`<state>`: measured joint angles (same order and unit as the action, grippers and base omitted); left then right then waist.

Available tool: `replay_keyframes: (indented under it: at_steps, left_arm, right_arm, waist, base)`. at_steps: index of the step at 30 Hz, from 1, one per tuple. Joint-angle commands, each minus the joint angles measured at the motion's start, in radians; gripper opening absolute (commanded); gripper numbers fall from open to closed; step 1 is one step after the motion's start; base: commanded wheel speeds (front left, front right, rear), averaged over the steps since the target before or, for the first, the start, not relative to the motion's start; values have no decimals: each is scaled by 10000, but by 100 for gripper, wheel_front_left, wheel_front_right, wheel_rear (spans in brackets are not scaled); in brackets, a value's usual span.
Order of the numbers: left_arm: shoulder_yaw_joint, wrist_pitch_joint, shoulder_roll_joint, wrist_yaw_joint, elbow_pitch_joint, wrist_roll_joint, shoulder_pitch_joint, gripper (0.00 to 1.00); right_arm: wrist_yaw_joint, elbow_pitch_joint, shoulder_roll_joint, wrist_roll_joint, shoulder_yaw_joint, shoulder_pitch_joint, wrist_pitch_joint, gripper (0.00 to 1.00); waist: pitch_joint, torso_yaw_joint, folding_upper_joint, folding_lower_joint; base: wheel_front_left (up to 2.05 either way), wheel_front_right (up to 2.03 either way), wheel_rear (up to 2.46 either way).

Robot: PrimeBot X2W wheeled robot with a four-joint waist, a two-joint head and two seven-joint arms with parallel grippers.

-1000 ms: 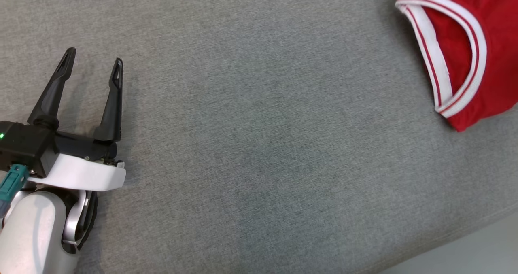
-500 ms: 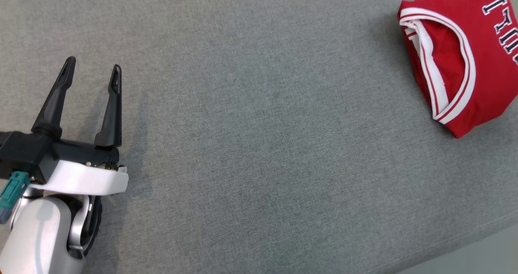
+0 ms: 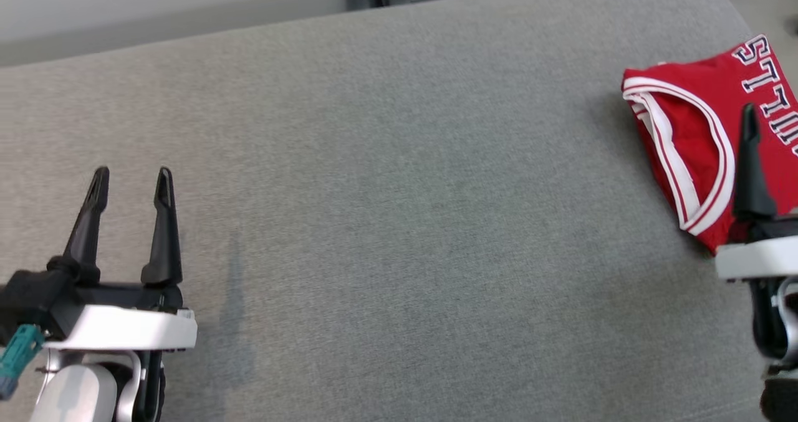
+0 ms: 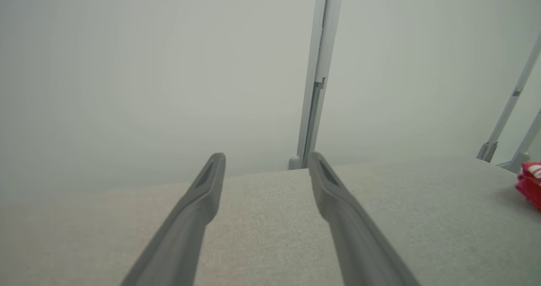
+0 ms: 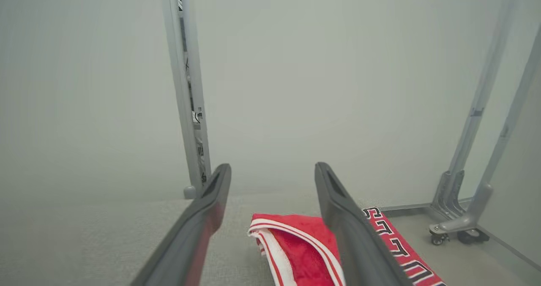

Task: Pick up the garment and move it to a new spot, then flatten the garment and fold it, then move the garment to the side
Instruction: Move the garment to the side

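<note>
- Head view: my left gripper hangs over the left part of a wide grey cushion. Its two dark fingers are spread apart, and nothing is between them.
- That gripper is well apart from the work. I judge it is being lifted clear on purpose, because nothing on that side needs holding.
- The garment is a red sports shirt with white trim and dark letters outlined in white. It lies at the far right of the cushion, near the rounded corner.
- The shirt is folded into a compact packet, with the open neckline on top and facing left.
- Right wrist view: my right gripper has its fingers spread wide and holds nothing. The shirt lies just ahead of them and lower down, and one finger crosses in front of the lettering.
- I cannot tell whether that finger touches the cloth.
- Folded and set at the side, the shirt looks to me like the last step is done or nearly done. Open fingers suit leaving it where it lies.
- A fingertip could snag the loose neckline and pull the fold open, so I judge a straight lift away is safest.
- Beyond the cushion stand a pale wall, a grey metal post and a wheeled frame.
</note>
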<state>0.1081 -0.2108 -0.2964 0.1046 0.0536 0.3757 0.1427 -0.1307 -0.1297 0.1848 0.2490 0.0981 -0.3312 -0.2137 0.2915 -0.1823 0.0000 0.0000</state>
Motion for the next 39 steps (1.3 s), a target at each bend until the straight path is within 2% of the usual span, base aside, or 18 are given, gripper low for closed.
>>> replay_keyframes:
  at_steps: [1, 8, 18, 25, 39]
  left_arm:
    - [-79, -87, 39, 66, -56, 86, -193, 100]
    - [-124, -227, 104, 6, -214, 278, -834, 100]
    - [147, -46, 64, 173, -393, 116, -1807, 100]
    - [312, 327, -38, 232, -296, 67, -2284, 100]
    - [383, 617, -224, 367, -64, 196, -2504, 100]
  right_arm:
    - [0, 458, -155, -151, -61, 425, 218, 100]
    - [0, 1599, -655, -569, -423, 1526, 863, 100]
    - [0, 1798, -762, -762, -860, 2827, 1547, 100]
    - [-1, 2033, -800, -849, -823, 3578, 1853, 100]
    - [-1, 2370, -961, -938, -577, 4183, 2088, 100]
  waist:
    - [-471, 459, 0, 0]
    - [-1183, 981, 0, 0]
    - [-2347, 1527, 0, 0]
    - [-2907, 1677, 0, 0]
    - [-3084, 1704, 0, 0]
  base:
    - [0, 0, 0]
    - [0, 0, 0]
    - [0, 0, 0]
    - [0, 0, 0]
    - [0, 0, 0]
